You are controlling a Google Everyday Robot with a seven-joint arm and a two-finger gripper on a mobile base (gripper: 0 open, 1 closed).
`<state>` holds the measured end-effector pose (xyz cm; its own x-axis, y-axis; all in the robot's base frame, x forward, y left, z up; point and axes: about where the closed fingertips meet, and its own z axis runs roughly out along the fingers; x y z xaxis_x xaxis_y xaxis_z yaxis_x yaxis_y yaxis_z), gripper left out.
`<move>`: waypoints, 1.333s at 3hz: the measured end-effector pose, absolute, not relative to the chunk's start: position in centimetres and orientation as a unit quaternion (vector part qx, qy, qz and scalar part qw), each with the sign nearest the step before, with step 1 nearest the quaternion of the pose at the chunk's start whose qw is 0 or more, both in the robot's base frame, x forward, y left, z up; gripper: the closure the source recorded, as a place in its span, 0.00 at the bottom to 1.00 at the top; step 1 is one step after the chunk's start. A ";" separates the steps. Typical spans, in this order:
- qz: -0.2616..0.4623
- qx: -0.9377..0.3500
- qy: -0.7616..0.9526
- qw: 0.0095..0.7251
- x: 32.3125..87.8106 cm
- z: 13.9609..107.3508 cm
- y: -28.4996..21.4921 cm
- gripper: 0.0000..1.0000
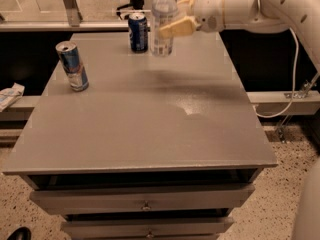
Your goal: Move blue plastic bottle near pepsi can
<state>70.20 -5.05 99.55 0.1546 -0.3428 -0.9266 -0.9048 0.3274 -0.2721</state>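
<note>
item: clear plastic water bottle with white cap [162, 19] | location: just right of dark blue pepsi can [137, 32], far end of grey desk [150, 124] | jaws: clamped on bottle's middle | step: placing | next: settle upright, release

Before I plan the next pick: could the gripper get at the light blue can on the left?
Probably not yet: the gripper is shut on the bottle at the back, beside the dark can. Otherwise nothing stands between it and the light blue can.
</note>
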 end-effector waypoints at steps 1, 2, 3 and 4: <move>0.230 -0.492 0.613 0.574 76.0 100.3 -6.9 1.00; 0.234 -0.465 0.624 0.583 79.2 99.7 -7.4 1.00; 0.250 -0.448 0.629 0.583 80.7 98.4 -6.9 1.00; 0.268 -0.440 0.637 0.574 81.9 96.8 -5.8 1.00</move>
